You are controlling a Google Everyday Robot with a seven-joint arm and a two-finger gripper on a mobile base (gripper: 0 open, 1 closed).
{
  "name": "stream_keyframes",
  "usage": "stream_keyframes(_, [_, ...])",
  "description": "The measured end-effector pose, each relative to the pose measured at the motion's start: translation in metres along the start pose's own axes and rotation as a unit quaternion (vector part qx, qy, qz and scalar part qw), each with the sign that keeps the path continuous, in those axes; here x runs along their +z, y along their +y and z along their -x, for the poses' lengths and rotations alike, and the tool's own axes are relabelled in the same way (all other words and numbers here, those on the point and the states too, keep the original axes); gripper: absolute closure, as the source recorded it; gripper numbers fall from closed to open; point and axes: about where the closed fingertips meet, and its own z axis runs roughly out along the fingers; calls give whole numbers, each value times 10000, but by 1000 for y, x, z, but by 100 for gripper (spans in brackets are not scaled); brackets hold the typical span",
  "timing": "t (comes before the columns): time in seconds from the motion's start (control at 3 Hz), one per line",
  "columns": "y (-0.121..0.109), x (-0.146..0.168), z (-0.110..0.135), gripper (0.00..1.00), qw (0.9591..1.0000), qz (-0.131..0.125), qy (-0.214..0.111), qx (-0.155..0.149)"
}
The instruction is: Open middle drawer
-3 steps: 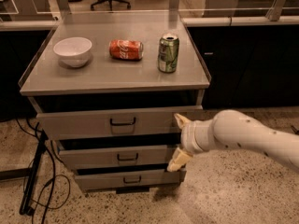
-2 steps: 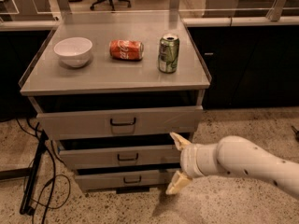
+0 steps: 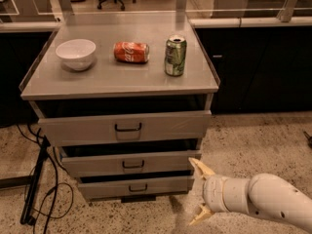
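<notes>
A grey metal cabinet has three drawer fronts, one above the other. The middle drawer (image 3: 129,163) is the mid-sized front with a small black loop handle (image 3: 132,165) at its centre. It sits between the widest top drawer (image 3: 124,128) and the narrowest bottom drawer (image 3: 134,187). My gripper (image 3: 200,193) is low at the right, beside the bottom drawer's right end and below the middle drawer's corner. Its two cream fingers (image 3: 200,167) are spread open and hold nothing. The white arm runs off to the lower right.
On the cabinet top (image 3: 97,82) stand a white bowl (image 3: 76,53), a red soda can lying on its side (image 3: 131,52) and an upright green can (image 3: 175,55). Black cables (image 3: 36,179) hang at the cabinet's left. Dark counters stand behind, speckled floor below.
My gripper has moved down and a little to the right, from beside the top and middle drawers to beside the bottom drawer. The drawers have not moved.
</notes>
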Motion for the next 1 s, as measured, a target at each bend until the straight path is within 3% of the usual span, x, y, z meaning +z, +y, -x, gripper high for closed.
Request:
stream_keyframes(0.67, [-6, 15, -6, 0, 9999, 42, 89, 22])
stream_keyframes(1.0, [-20, 44, -20, 0, 9998, 109, 133, 136])
